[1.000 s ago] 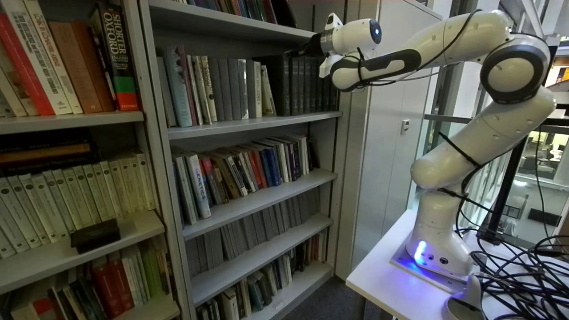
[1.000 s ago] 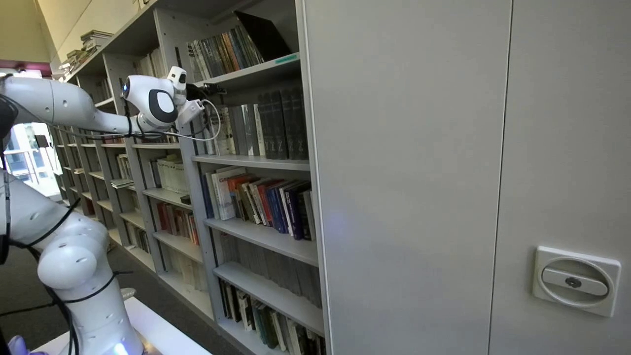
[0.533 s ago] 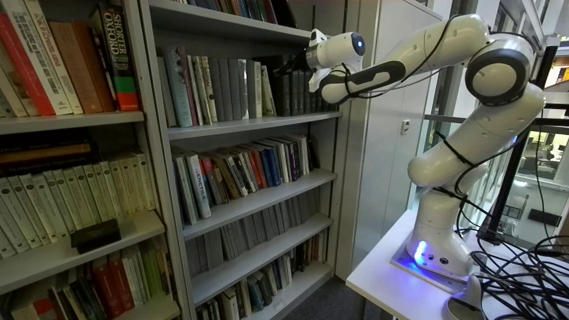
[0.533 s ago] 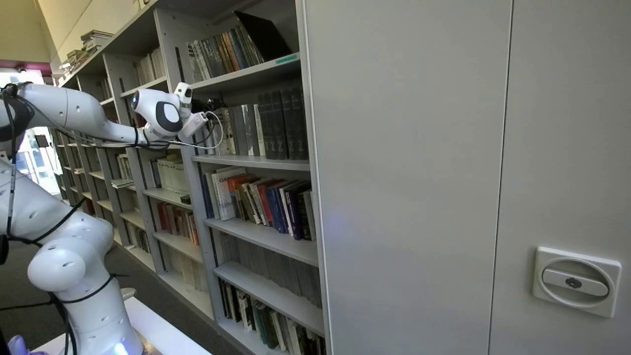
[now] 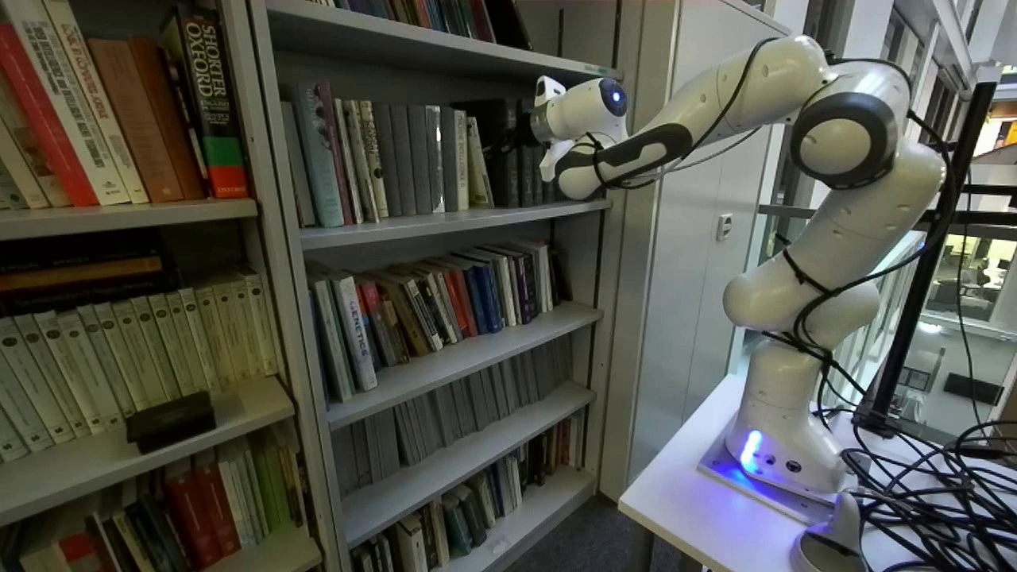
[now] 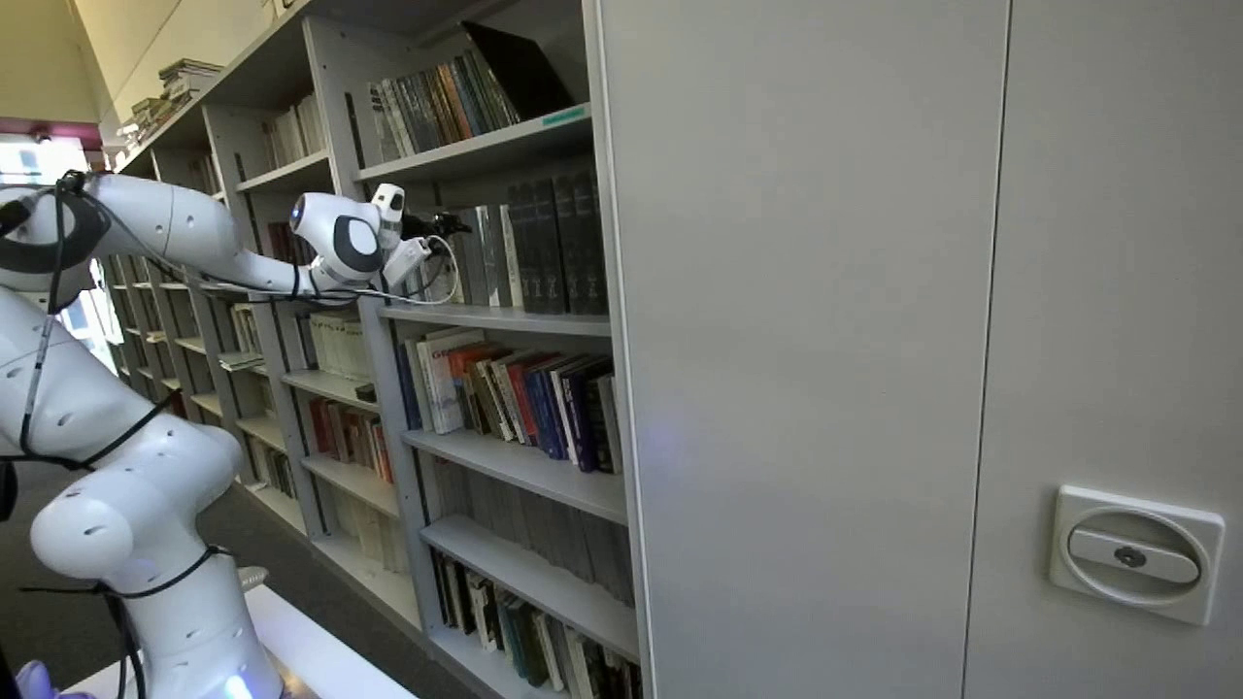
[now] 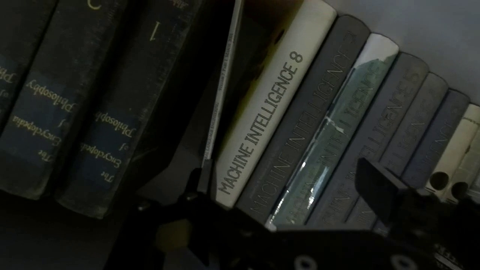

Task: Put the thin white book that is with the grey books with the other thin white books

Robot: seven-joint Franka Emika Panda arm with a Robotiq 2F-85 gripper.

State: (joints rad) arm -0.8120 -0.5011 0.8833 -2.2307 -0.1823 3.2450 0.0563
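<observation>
The thin white book (image 7: 223,86) shows in the wrist view as a slim pale spine, leaning between a black encyclopedia volume and a thicker white-spined volume (image 7: 277,101). In an exterior view the thin white book (image 5: 479,163) leans beside the black books. The grey books (image 7: 375,123) stand upright; they also show in an exterior view (image 5: 409,159). Slim pale spines (image 5: 349,163) left of them look like the other thin white books. My gripper (image 7: 284,161) is open and empty before the spines. One finger (image 7: 205,180) overlaps the thin book's end; contact cannot be told.
Black encyclopedia volumes (image 7: 123,123) stand on one side of the thin book. A shelf board (image 6: 486,150) runs above the gripper and another (image 5: 453,222) below the books. The metal side of a cabinet (image 6: 796,349) borders the shelf. A loose cable (image 6: 454,277) hangs at the wrist.
My gripper has moved lower and closer to the shelf, leftward in one exterior view and rightward in the other. The books have not moved.
</observation>
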